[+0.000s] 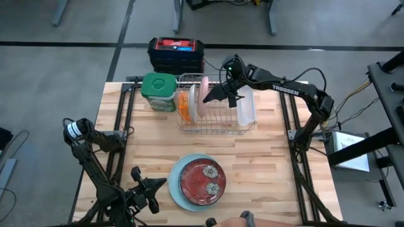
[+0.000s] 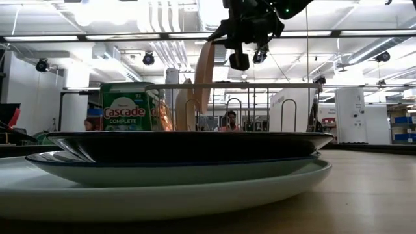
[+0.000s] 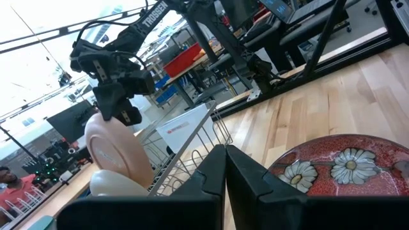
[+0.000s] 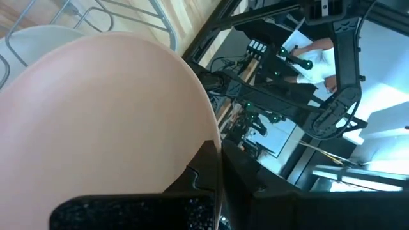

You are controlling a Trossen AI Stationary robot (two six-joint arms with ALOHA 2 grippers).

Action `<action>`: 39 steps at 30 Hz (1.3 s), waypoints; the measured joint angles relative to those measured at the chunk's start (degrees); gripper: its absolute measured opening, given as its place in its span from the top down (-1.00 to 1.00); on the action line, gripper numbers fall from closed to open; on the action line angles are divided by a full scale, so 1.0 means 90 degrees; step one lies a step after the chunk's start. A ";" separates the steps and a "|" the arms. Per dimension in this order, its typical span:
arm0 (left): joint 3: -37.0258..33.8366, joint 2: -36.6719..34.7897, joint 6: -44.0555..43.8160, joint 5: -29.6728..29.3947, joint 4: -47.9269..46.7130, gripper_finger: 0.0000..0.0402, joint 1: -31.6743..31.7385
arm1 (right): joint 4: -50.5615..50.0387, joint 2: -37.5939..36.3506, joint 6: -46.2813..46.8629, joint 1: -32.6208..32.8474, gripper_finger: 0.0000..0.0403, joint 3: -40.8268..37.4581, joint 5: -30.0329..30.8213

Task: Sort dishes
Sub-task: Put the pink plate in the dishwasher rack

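A wire dish rack (image 1: 214, 123) stands at the table's far middle, with a small orange plate (image 1: 184, 106) on edge in its left part. My right gripper (image 1: 214, 96) hovers over the rack, shut on a pink plate (image 2: 205, 71), also seen in the left wrist view (image 3: 115, 150). Near the front edge a dark red flowered plate (image 1: 202, 181) lies on a larger light blue plate (image 1: 178, 189). My left gripper (image 3: 225, 176) waits shut and level just left of that stack, touching nothing. My right gripper pinches the pink plate's upper rim (image 4: 192, 144) between its two fingers (image 4: 208, 169), one on each face. The fingers come slanting down from the table's right side. The plate stands on edge, upright, its lower part below the rack's top rail (image 2: 227, 85); whether it rests there I cannot tell.
A green-lidded jar (image 1: 158, 89) stands left of the rack and a clear plastic tub (image 1: 246, 104) sits at its right end. A red and black box (image 1: 177, 53) is beyond the far edge. A person's hand (image 1: 246, 218) shows at the near edge.
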 joint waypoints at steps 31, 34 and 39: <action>0.0000 -0.0005 0.0002 0.0005 0.0022 1.00 0.0002 | 0.0148 0.0398 0.0053 -0.0005 1.00 -0.0005 0.0339; 0.0000 -0.0005 0.0002 0.0007 0.0017 1.00 0.0002 | 0.0138 0.0432 0.0078 -0.0002 1.00 -0.0007 0.0340; 0.0000 -0.0005 0.0002 0.0019 0.0017 1.00 0.0000 | 0.0136 0.0520 0.0170 -0.0004 1.00 -0.0007 0.0340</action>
